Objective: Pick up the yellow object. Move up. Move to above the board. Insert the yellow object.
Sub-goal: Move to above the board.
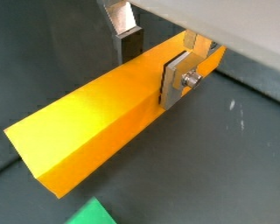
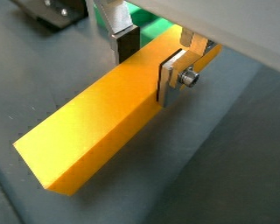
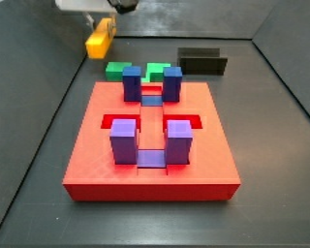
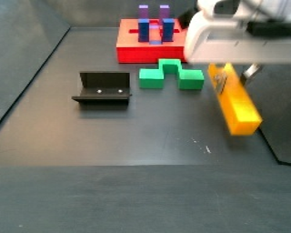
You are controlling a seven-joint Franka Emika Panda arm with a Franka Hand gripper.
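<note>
No legible text, label, brand, number or sign in any view. Plain and unmarked: the yellow object [image 2: 101, 122] between the fingers [image 2: 174, 77] of the gripper [image 2: 149, 61], the board [image 3: 151, 145], the fixture [image 4: 102, 88], the green blocks [image 4: 173, 73].

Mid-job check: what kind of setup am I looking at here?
Likely a lab test cell for robot assembly: a dark walled floor, a red board with slots and posts, a fixture, and the gripper clamping the yellow object.
</note>
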